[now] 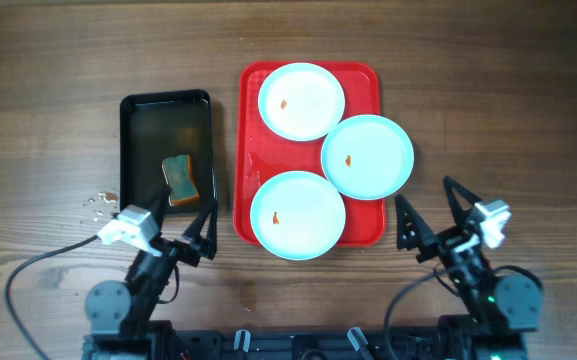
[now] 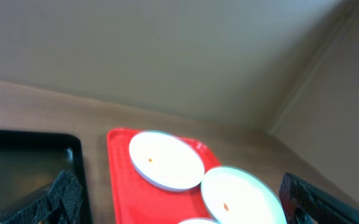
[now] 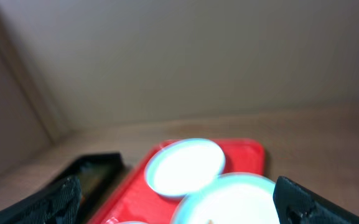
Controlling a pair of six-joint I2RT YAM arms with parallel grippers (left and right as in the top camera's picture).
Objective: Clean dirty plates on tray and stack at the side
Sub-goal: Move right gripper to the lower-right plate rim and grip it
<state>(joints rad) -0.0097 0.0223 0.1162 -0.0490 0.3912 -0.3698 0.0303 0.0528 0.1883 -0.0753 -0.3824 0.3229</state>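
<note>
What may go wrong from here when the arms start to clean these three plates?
1. The middle plate hangs over the red tray's right rim; a nudge from the open right pincer may slide it off.
2. It seems to overlap the far plate, so lifting one may drag the other.
3. The sponge sits in a black tray that looks wet; it may drip.

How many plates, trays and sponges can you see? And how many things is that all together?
Plates: 3
Red tray: 1
Black tray: 1
Sponge: 1
Total: 6
</note>
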